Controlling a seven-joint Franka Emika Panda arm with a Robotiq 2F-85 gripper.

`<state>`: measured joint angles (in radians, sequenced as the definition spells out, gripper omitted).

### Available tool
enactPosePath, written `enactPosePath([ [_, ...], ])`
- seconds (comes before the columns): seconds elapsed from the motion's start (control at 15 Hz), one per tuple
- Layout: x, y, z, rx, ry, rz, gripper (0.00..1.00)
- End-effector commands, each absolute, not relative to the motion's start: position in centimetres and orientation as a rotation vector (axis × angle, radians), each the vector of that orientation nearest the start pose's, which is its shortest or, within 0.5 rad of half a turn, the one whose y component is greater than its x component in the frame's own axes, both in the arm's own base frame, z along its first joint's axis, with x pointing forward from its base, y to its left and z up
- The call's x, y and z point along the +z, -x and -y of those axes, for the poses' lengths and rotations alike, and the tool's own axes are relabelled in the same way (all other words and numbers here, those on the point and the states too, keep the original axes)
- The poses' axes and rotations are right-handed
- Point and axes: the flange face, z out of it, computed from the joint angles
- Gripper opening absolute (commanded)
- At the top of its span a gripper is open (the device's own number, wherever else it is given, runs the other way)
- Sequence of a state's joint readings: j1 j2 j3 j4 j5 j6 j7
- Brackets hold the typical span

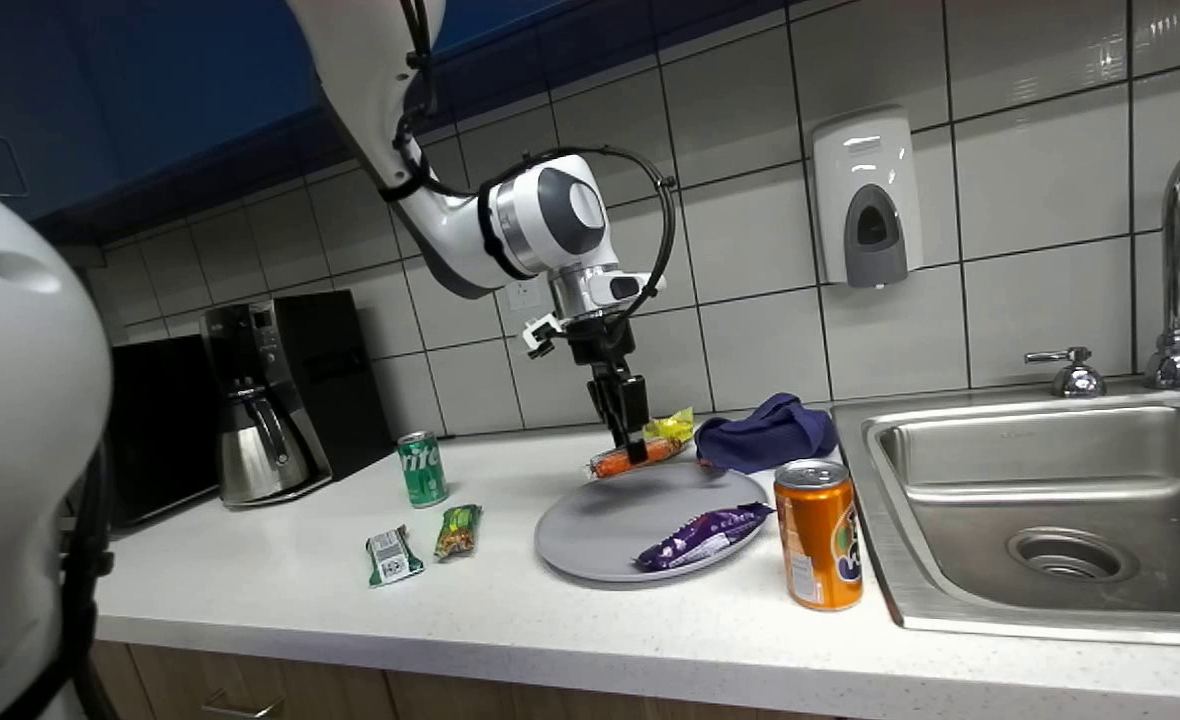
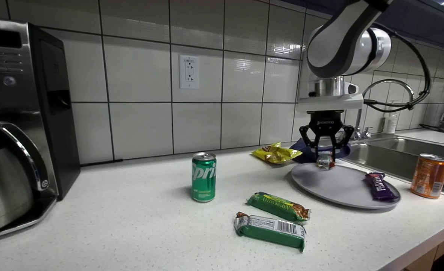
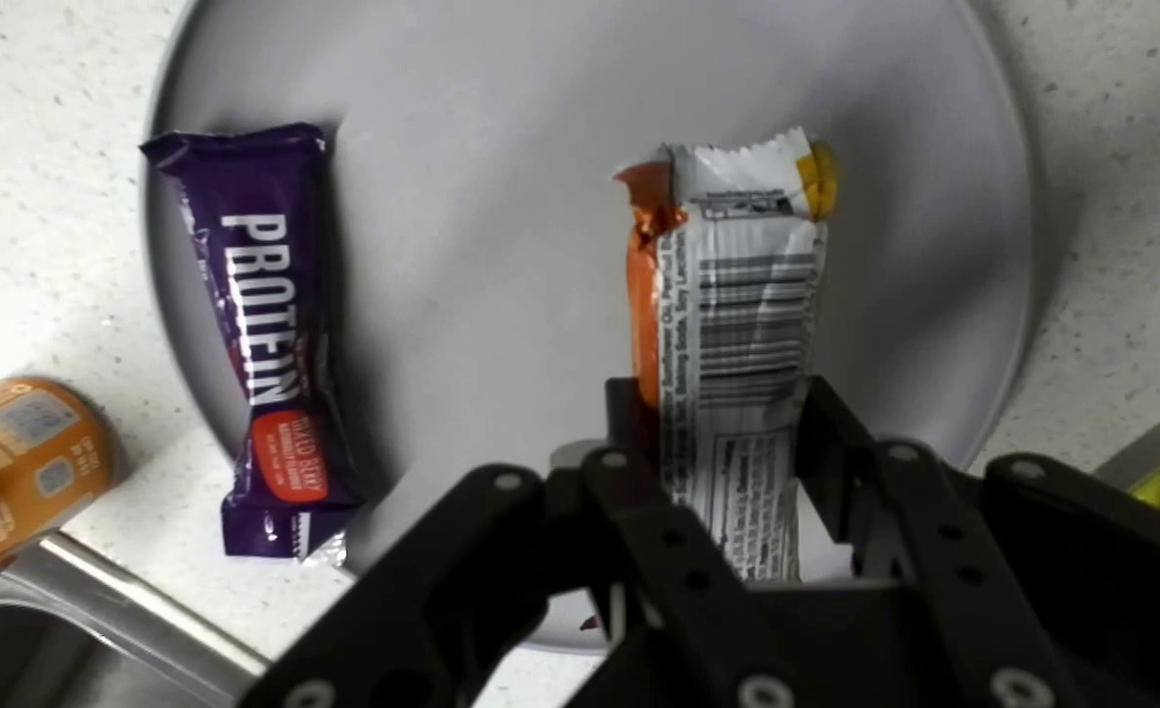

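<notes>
One protein bar [image 3: 265, 344] is plated.
Orange-white wrapped bar [image 3: 747, 315] is pinched by gripper [image 3: 723, 418] over gray plate [image 3: 492, 246], not yet released.

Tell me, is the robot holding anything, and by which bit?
The jaws hold an orange-and-white wrapped bar by its long sides, near the middle.

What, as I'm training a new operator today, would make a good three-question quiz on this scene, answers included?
1. What is the gripper holding?
2. True or false: the purple bar lies on the plate.
3. What colour is the can standing beside the sink?
A) green
B) orange
C) purple

Key:
1. A wrapped orange-and-white bar.
2. True.
3. B.
</notes>
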<state>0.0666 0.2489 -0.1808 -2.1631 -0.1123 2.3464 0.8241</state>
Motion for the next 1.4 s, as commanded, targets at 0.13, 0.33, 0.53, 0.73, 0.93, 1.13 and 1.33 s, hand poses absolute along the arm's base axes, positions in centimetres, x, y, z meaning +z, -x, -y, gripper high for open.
enactPosePath([
  [0.13,27.3,-53.6,8.1,0.031,2.974,-1.479,0.16],
  [0.33,26.7,-53.1,9.0,0.049,2.968,-1.534,0.16],
  [0.53,26.2,-52.7,9.9,0.064,2.959,-1.587,0.16],
  [0.73,25.5,-52.3,10.8,0.078,2.947,-1.638,0.16],
  [0.93,24.9,-52.1,11.4,0.089,2.94,-1.661,0.16],
  [1.13,24.3,-52.0,11.8,0.098,2.939,-1.659,0.16],
  [1.33,23.7,-51.9,12.1,0.116,2.94,-1.668,0.16],
])
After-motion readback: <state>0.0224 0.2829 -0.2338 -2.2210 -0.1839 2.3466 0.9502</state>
